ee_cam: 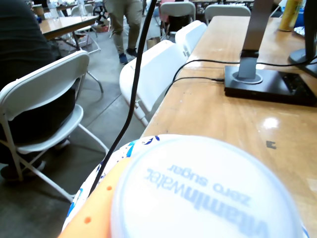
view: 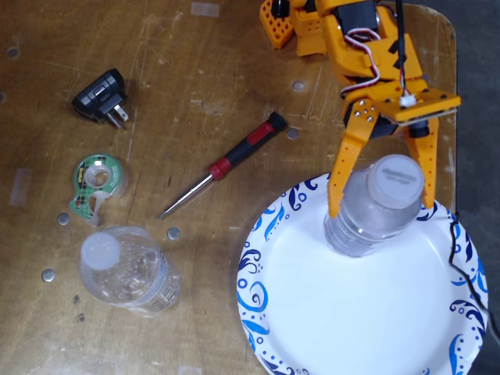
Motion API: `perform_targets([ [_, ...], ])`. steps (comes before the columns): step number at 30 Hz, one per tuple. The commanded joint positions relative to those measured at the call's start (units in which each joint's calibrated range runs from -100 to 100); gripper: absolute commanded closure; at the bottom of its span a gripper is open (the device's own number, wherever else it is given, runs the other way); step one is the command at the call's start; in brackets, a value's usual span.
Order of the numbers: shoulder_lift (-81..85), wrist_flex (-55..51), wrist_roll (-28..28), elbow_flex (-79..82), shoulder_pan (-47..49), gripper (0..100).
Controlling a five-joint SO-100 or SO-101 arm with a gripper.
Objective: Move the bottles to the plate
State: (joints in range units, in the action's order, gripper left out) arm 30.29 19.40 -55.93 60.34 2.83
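Your pincer [view: 380, 207] straddles the tall bottle [view: 373, 205], standing upright on the plate [view: 344, 312] near the table's right edge; clamped or loosened, I can't tell. The short bottle [view: 129, 269] (uncollected) waits bottom-left.

The fixed view looks straight down on the wooden table [view: 195, 70] from above, close enough that only part of the top shows, with the table's right edge and a strip of floor in frame. The arm enters from the top edge.

The wrist view sits very low and near, just behind the bottle's white cap [ee_cam: 208, 193], which fills the lower frame out of focus. It faces outward along the table [ee_cam: 223, 114] towards folding chairs [ee_cam: 44, 99] and the room beyond.

Both views share the cap [view: 396, 178], the plate's patterned rim [view: 258, 258] and the adjoining table surface.
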Motion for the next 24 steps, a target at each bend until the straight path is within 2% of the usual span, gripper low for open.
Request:
perform_targets([
  [1,0.8,0.6,-0.1,-1.3,0.5,58],
  [9,1.0,0.7,-2.9,-2.5,1.6,58],
  [16,8.0,-0.3,-3.2,-1.2,3.5,58],
  [21,15.1,-0.3,-2.4,0.1,2.2,58],
  [24,19.1,0.4,0.7,0.0,-2.3,58],
])
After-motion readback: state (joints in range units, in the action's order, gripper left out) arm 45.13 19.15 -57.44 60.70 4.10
